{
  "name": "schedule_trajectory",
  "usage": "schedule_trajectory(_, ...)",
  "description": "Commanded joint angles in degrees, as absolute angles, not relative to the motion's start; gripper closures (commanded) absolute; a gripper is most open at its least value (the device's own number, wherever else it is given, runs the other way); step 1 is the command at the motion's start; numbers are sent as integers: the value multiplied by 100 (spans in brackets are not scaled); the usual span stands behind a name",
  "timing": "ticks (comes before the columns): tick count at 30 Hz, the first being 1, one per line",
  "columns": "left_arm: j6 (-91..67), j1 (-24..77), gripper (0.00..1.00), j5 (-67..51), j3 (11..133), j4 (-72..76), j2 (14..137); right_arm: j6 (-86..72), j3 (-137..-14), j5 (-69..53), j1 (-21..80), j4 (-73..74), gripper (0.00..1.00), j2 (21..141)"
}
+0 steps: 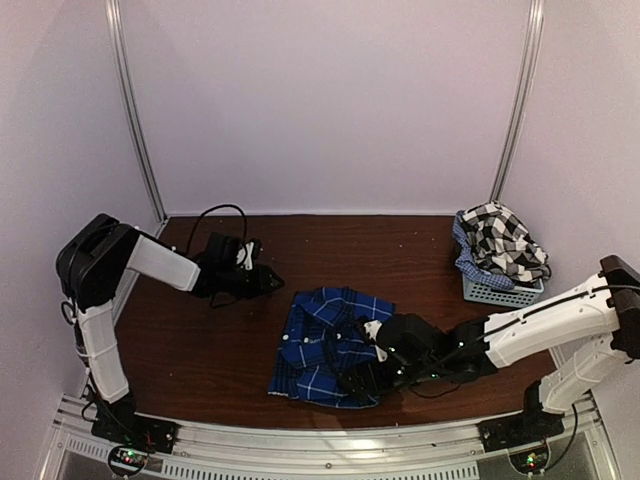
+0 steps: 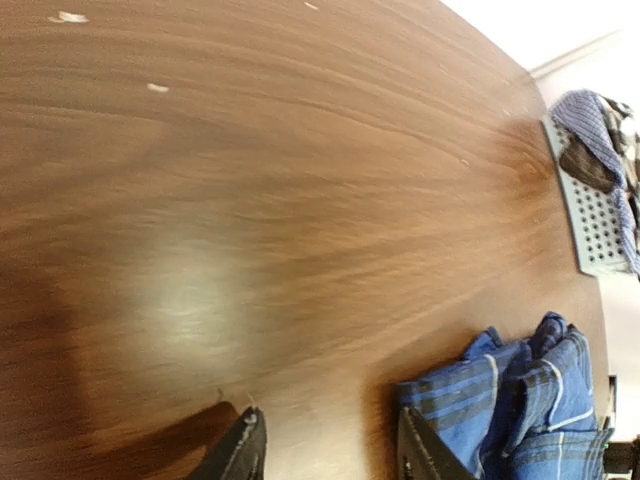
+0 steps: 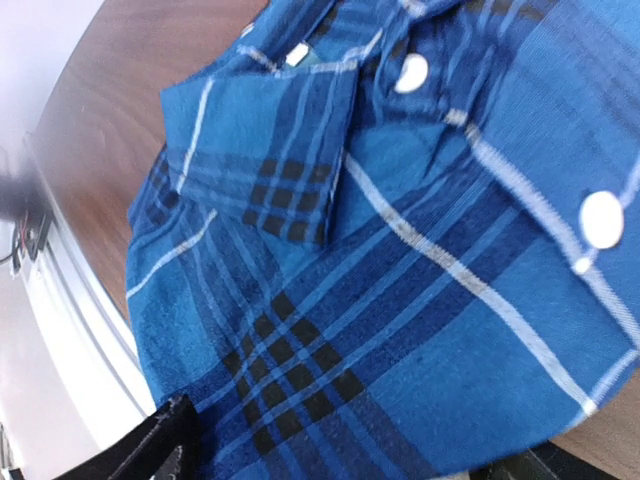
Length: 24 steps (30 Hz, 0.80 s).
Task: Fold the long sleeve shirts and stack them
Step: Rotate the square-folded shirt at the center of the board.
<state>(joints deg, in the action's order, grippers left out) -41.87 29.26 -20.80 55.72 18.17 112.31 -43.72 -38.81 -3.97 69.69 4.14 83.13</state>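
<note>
The royal-blue plaid shirt (image 1: 330, 345) lies partly folded in the middle of the wooden table. My right gripper (image 1: 365, 378) is low over its near right part. In the right wrist view the shirt (image 3: 400, 250) fills the frame, with white buttons (image 3: 600, 215) showing. The right gripper (image 3: 350, 462) is open wide, its fingers (image 3: 150, 445) spread across the cloth. My left gripper (image 1: 266, 281) is open and empty just left of the shirt's far corner (image 2: 530, 400). Its fingertips (image 2: 240, 450) are over bare wood. The black-and-white checked shirt (image 1: 505, 240) is bunched in the basket.
The pale mesh basket (image 1: 500, 292) stands at the far right of the table and also shows in the left wrist view (image 2: 590, 215). A metal rail (image 1: 320, 440) runs along the near edge. White walls close in the back and both sides.
</note>
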Motion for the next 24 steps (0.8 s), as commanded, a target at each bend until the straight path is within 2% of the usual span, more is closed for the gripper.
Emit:
schedule_trajectory(1, -3396, 2776, 51, -1727, 5473, 1246, 10504, -4131, -4366, 556, 6882, 1222, 5, 8148)
schedule_trajectory(6, -3368, 2850, 43, -1679, 4577, 1375, 9550, -3635, -4414, 213, 6351, 1518, 4, 7833)
schedule_trajectory(11, -3583, 2890, 40, -1526, 3773, 1453, 8678, -3620, -4379, -169, 6347, 1530, 5, 8053)
schedule_trajectory(18, -3460, 2900, 39, -1136, 3455, 895, 7702, -4100, -3877, -650, 6690, 742, 15, 8316)
schedule_trajectory(20, -3385, 2900, 39, -1024, 3448, 668, 7436, -4167, -3957, -671, 6853, 630, 20, 8557)
schedule_trajectory(24, -3299, 2900, 39, -824, 3412, 287, 7030, -4226, -4419, -678, 7219, 407, 23, 9296)
